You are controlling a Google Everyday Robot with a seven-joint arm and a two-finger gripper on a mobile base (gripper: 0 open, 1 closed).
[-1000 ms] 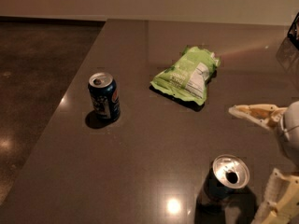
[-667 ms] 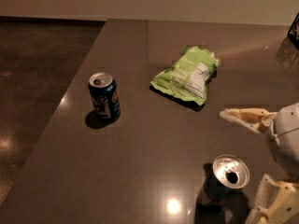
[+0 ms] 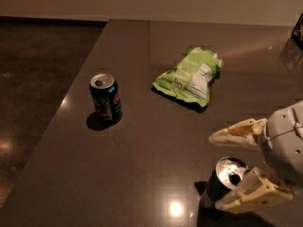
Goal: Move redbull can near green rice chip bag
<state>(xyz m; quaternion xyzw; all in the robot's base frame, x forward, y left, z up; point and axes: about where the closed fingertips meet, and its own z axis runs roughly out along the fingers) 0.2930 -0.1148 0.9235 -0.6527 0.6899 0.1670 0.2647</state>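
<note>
The redbull can [image 3: 226, 181] stands upright at the table's front right, its silver top with the tab hole showing. The green rice chip bag [image 3: 189, 74] lies flat at the middle back of the table, white label panel up, well apart from the can. My gripper [image 3: 214, 172] comes in from the right edge. It is open, with one cream finger [image 3: 236, 135] behind the can and the other [image 3: 251, 197] in front of it, overlapping its near side. The can sits between the fingers.
A wider dark blue can with a round logo [image 3: 105, 98] stands upright at the left of the dark table [image 3: 142, 164], near its left edge. Dark floor [image 3: 38, 79] lies beyond that edge. A dark object [image 3: 298, 30] shows at the far right.
My gripper has moved left toward the redbull can, so its fingers now reach around it. The cans and the bag have not moved.
</note>
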